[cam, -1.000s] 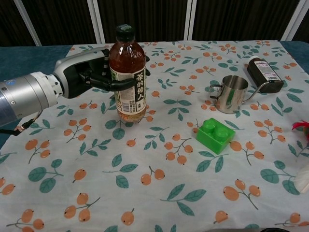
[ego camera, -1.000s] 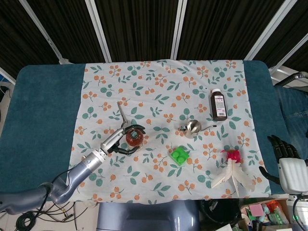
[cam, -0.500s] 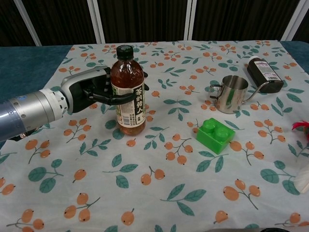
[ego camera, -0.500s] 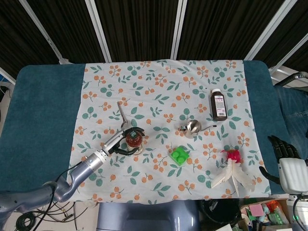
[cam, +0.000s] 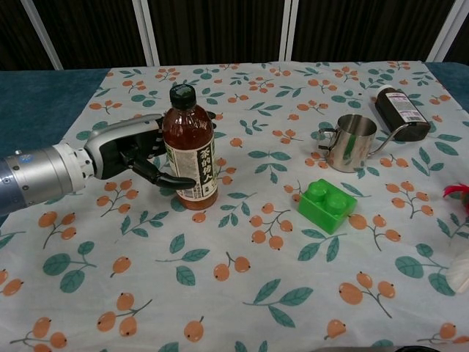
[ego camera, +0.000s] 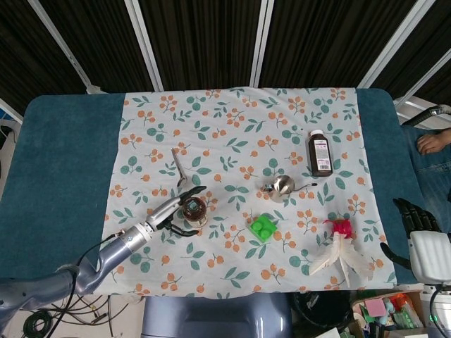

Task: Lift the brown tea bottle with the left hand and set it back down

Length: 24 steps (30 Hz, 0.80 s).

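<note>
The bottle (cam: 189, 150) of brown tea stands upright on the flowered cloth (cam: 242, 286) left of centre in the chest view, its base on the fabric, its dark cap on and its label facing the camera. The left hand (cam: 132, 152) reaches in from the left edge of that frame, its fingers (cam: 170, 180) curled loosely around the lower body; whether they grip the plastic or have just let go cannot be told from either view. In the head view the bottle (ego camera: 193, 208) appears lower left of centre, with the left hand (ego camera: 169, 215) beside it. Filled nearly to the neck, the bottle is judged fairly heavy for its width, with smooth plastic walls that may slip and give a little under pressure; the labelled mid-body, below the shoulder, looks the surest place to take hold, since a tall narrow bottle tips easily on soft cloth. To the right in the chest view are a steel cup (cam: 348, 143) and a green block (cam: 327, 205), both well apart from the bottle. The right hand (ego camera: 414, 215) rests at the lower right edge of the head view, its dark fingers apart and holding nothing.
</note>
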Each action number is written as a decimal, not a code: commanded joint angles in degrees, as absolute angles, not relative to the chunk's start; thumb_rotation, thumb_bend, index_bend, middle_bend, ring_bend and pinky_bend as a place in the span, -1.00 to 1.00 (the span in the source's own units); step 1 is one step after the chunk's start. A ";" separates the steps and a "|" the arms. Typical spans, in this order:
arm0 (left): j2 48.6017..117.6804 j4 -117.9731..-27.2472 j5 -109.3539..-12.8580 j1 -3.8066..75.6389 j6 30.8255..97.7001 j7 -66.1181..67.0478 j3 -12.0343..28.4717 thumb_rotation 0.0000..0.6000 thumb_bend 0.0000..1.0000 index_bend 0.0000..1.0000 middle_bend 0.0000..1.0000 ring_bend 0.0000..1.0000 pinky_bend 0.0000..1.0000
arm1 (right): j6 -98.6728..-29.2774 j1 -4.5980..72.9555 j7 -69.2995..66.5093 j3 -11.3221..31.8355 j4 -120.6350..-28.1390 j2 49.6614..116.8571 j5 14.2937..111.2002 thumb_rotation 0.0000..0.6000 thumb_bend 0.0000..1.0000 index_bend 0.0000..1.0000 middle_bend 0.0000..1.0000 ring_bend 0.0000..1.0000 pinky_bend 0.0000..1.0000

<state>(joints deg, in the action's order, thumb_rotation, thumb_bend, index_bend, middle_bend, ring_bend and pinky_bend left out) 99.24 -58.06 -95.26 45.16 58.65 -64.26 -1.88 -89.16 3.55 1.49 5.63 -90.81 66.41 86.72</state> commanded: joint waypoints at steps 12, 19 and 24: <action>86.07 -70.69 -90.51 39.74 61.39 -46.48 -2.68 1.00 -0.59 -1.00 -1.00 -1.00 -1.00 | -89.27 3.56 1.86 5.61 -90.90 66.47 86.93 1.00 -0.78 -0.76 -0.78 -0.71 -0.67; 77.77 -78.45 -88.20 32.60 70.94 -21.01 -2.67 1.00 -0.66 -1.00 -1.00 -1.00 -1.00 | -89.20 3.55 1.77 5.70 -90.86 66.24 86.74 1.00 -0.77 -0.76 -0.79 -0.71 -0.67; 73.10 -85.16 -85.69 25.09 81.07 -6.72 -2.44 1.00 -0.75 -1.00 -1.00 -1.00 -1.00 | -89.02 3.72 1.66 5.35 -90.77 66.04 87.54 1.00 -0.78 -0.76 -0.81 -0.72 -0.67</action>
